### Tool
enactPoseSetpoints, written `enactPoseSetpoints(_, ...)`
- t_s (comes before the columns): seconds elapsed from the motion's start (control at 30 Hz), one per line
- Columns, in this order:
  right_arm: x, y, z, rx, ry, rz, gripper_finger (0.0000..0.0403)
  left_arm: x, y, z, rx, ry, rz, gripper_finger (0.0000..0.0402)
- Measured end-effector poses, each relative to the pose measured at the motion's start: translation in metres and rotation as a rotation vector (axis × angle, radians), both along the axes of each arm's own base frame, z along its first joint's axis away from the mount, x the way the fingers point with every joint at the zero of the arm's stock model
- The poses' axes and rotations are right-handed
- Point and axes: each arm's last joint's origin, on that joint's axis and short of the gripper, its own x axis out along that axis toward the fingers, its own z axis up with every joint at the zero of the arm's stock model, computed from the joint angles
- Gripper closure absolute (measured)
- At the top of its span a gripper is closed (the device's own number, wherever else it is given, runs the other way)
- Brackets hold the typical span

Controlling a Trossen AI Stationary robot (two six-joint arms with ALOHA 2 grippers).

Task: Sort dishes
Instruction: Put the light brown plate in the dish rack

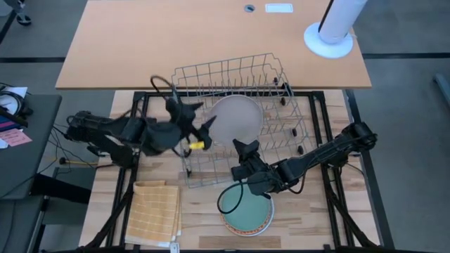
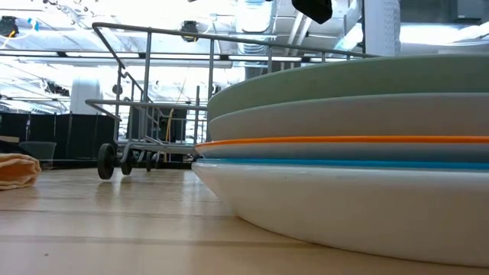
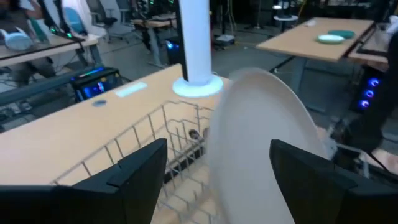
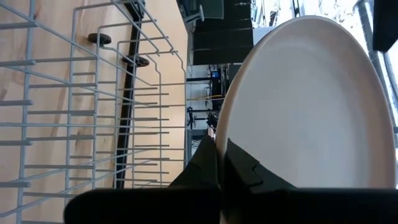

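Your right gripper (image 1: 239,149) sits at the near edge of the grey wire dish rack (image 1: 242,74), and its dark fingers (image 4: 208,163) are pinched onto the rim of a round beige-white dinner plate (image 1: 235,119). In the right wrist view the plate's edge runs straight down into the closed fingertips, so you have a firm pinch on the rim rather than a wide grasp. From above, the plate shows most of its round face over the middle of the rack, tilted rather than lying flat — whether its far edge rests on the wires cannot be told.

Your left gripper (image 1: 199,125) is just beside that same plate on its left side, reaching over the rack's left wall. In the left wrist view the two dark fingers (image 3: 140,171) stand wide apart with the plate between them, and they do not clearly touch it, so that gripper is spread and holds nothing.

The rest of the dishes sit in a stack of round plates (image 1: 247,211) on the pale wooden table (image 1: 204,211), near the front edge, just in front of your right gripper. The low view shows the pile from the side — pale green on top, then grey, an orange rim, a blue rim and white at the bottom. A square yellow checked cloth (image 1: 155,211) lies well to the stack's left.
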Motion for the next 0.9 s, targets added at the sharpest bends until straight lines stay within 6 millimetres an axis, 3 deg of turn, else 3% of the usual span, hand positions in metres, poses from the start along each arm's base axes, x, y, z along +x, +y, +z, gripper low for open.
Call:
enactPoseSetpoints(0.23,0.0,0.0,0.0,0.002,-0.003,0.0,0.0399,0.012,0.02,-0.005,-0.03,0.027,-0.021,0.0123)
enactPoseSetpoints(0.6,0.0,0.0,0.0,0.006,-0.009,-0.001,0.0397,0.037,0.02,-0.024,0.084,0.152,0.063,0.0129)
enactPoseSetpoints(0.73,0.0,0.0,0.0,0.007,-0.01,-0.002,0.0397,0.038,0.019,-0.023,0.094,0.157,0.052,0.0163)
enactPoseSetpoints(0.9,0.0,0.0,0.0,0.011,-0.015,-0.002,0.0397,0.038,0.02,-0.023,0.107,0.173,0.049,0.0245)
